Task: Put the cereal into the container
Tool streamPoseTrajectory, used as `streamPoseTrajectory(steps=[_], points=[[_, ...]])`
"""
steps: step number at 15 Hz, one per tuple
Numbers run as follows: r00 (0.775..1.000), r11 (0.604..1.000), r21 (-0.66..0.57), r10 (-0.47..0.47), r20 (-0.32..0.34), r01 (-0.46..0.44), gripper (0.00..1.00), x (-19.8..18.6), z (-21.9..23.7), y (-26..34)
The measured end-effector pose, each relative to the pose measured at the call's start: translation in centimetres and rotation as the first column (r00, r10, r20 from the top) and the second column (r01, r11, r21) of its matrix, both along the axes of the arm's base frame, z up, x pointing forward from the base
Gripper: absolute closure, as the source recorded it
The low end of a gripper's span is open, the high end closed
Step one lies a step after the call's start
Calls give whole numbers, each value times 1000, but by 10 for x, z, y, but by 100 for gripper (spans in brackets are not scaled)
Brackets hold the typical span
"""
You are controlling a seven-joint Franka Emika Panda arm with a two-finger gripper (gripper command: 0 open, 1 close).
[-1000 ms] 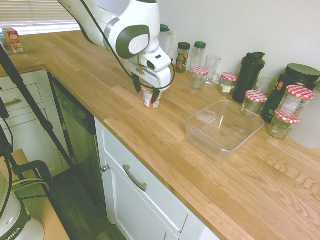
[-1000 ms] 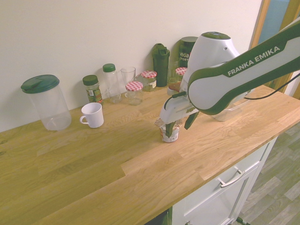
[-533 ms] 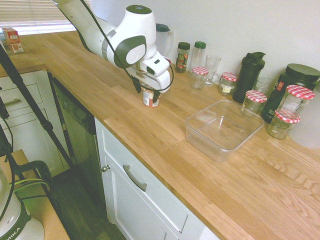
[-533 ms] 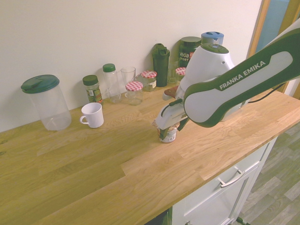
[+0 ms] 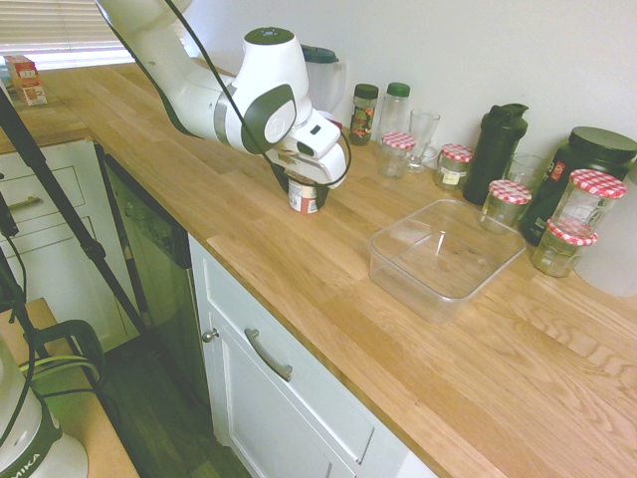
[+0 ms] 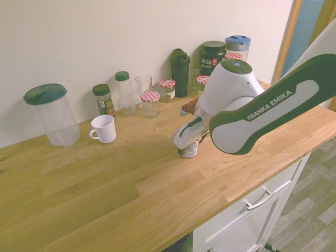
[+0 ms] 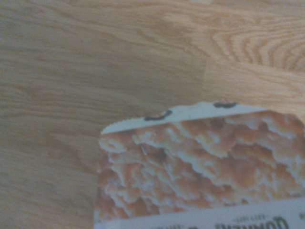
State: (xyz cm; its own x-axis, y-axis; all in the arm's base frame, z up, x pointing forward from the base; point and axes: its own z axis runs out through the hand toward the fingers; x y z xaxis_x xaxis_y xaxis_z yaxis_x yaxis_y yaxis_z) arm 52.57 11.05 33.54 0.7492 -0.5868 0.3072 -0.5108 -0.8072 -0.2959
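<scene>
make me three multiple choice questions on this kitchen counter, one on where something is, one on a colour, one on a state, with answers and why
1. Where is the cereal cup?
a) inside the clear tub
b) on the worktop, under the gripper
c) in the white mug

2. What colour is the lid of the tall pitcher beside the mug?
a) green
b) yellow
c) red

3. How does the mug stand?
a) on its side
b) upside down
c) upright

1 b: the cereal cup rests on the worktop, below the gripper and apart from the clear tub.
2 a: the tall pitcher has a dark green lid.
3 c: the mug has its open rim facing up.
</scene>
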Motion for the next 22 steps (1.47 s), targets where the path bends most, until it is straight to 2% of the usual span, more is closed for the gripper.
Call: streamPoseTrajectory(steps=[3, 4, 14, 19, 22], points=[[1000, 1000, -3, 5, 22, -5, 0, 8, 7, 3], [1000, 1000, -9, 8, 22, -8, 100, 8, 6, 2], [1000, 1000, -16, 11, 15, -11, 100, 5, 2, 1], [999, 1000, -3, -2, 36, 2, 100, 7, 6, -2], [997, 999, 25, -33, 74, 31, 100, 9, 26, -12]])
